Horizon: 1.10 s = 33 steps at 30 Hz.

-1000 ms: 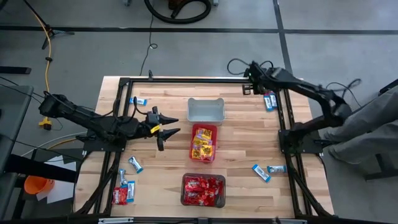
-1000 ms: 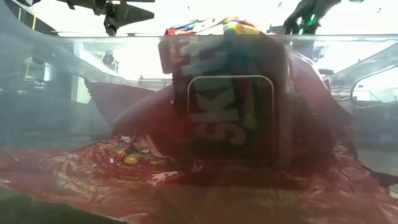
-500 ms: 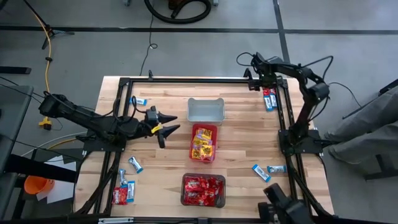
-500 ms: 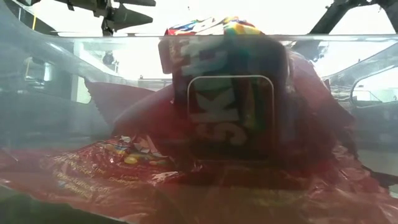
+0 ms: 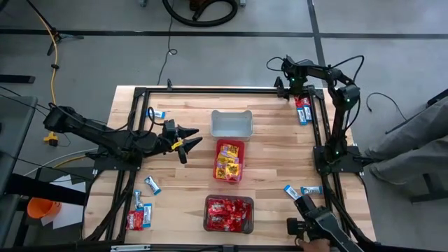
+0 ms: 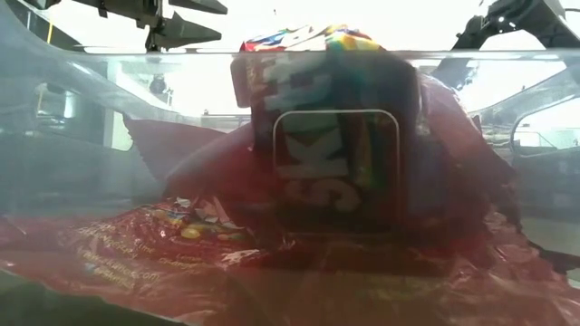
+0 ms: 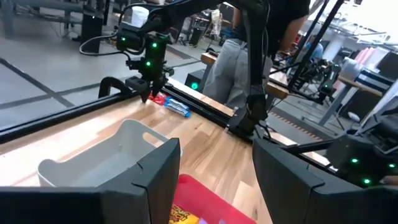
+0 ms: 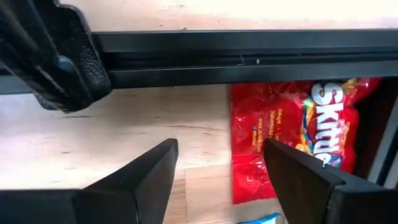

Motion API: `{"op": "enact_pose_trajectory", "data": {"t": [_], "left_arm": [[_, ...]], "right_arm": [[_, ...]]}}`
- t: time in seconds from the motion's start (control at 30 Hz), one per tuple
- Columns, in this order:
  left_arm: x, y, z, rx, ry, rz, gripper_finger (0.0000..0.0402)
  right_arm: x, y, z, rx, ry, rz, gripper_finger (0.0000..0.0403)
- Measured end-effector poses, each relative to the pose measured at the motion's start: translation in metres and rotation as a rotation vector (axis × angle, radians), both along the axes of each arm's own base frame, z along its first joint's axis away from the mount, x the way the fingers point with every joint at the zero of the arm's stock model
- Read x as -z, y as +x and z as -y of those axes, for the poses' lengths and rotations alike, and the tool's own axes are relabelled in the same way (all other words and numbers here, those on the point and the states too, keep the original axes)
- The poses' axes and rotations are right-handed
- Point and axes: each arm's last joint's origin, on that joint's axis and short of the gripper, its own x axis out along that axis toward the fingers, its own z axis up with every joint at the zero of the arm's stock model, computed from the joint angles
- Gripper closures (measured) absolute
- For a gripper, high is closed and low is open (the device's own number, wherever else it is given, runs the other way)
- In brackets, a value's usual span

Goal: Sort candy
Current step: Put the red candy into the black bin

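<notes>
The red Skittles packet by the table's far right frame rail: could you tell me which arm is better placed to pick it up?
The right. Its open right gripper hovers directly over the red Skittles packet, fingers straddling its edge. The open left gripper hangs mid-table near the grey plastic bin, far from it.

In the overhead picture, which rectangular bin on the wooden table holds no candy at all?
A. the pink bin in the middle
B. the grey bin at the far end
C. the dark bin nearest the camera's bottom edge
B: the grey rectangular bin shows only its bare floor, while the other two hold packets.
</notes>
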Motion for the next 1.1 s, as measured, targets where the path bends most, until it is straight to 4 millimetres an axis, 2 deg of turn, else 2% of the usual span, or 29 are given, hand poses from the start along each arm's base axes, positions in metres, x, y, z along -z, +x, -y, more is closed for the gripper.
{"op": "enact_pose_trajectory", "data": {"t": [0.23, 0.47, 0.57, 0.77, 1.1], "left_arm": [[0.000, 0.000, 0.000, 0.011, -0.001, 0.000, 0.0214], [0.000, 0.000, 0.000, 0.011, -0.001, -0.001, 0.0214], [0.000, 0.000, 0.000, 0.011, 0.000, -0.001, 0.0214], [0.000, 0.000, 0.000, 0.012, 0.000, -0.001, 0.0214], [0.000, 0.001, 0.002, 0.071, -0.006, -0.003, 0.0214]], "right_arm": [[0.003, -0.006, 0.003, -0.137, 0.088, 0.179, 0.0164], [-0.003, 0.013, -0.002, -0.235, 0.160, 0.329, 0.0164], [-0.006, 0.022, -0.006, -0.255, 0.180, 0.334, 0.0164], [0.001, 0.038, -0.037, -0.313, 0.332, 0.292, 0.0164], [0.037, 0.059, -0.128, -0.424, 0.627, 0.133, 0.0165]]}}
